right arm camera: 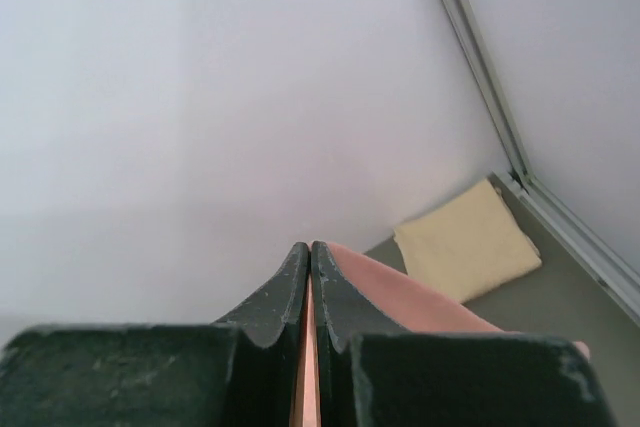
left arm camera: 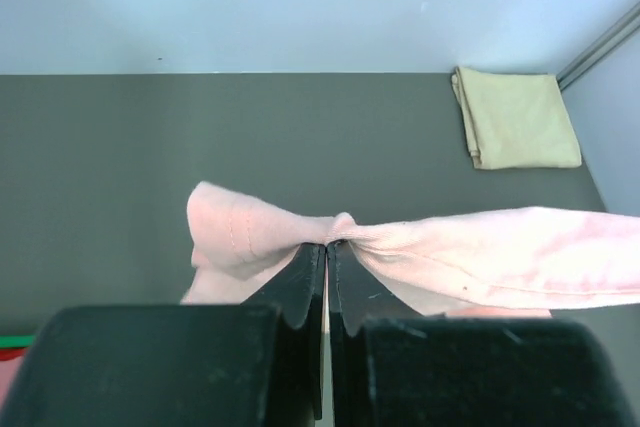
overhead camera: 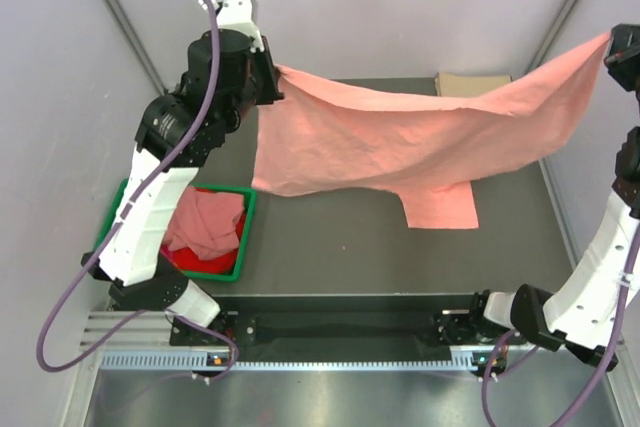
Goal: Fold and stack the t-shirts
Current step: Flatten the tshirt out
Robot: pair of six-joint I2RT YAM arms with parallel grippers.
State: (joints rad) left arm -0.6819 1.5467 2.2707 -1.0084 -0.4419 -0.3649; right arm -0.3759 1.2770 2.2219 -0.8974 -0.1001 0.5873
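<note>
Left hand (overhead camera: 273, 74) and right hand (overhead camera: 612, 43), each clamped on an edge of the salmon-pink cloth t-shirt (overhead camera: 400, 137) stretched above the dark counter (overhead camera: 330, 247), should change the grip: the left lets go and grips it anew, while the right keeps hold.

I see the salmon-pink shirt (overhead camera: 400, 142) strung between left gripper (overhead camera: 275, 77) and right gripper (overhead camera: 612, 42), both clamped on it. It hangs as a curtain across the table's (overhead camera: 340, 247) far half, with one flap lying on the surface right of centre. The folded tan shirt (overhead camera: 472, 83) sits behind it in the far right corner. The green bin (overhead camera: 245, 237) blocks the left edge, beneath the left arm (overhead camera: 150, 207). There is bare table along the near strip. Walls close in both sides.
</note>
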